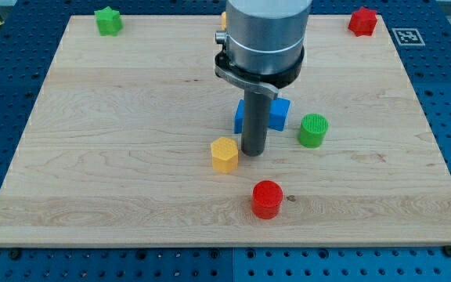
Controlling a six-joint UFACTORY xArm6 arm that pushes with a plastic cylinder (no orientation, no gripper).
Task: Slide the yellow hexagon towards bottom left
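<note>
The yellow hexagon lies on the wooden board a little below its middle. My tip stands just to the right of the hexagon, close to it or touching its right side; I cannot tell which. A blue block sits right behind the rod, partly hidden by it.
A green cylinder lies right of the blue block. A red cylinder lies below and right of the hexagon. A green star block is at the top left corner, a red block at the top right. The arm's body hides the top middle.
</note>
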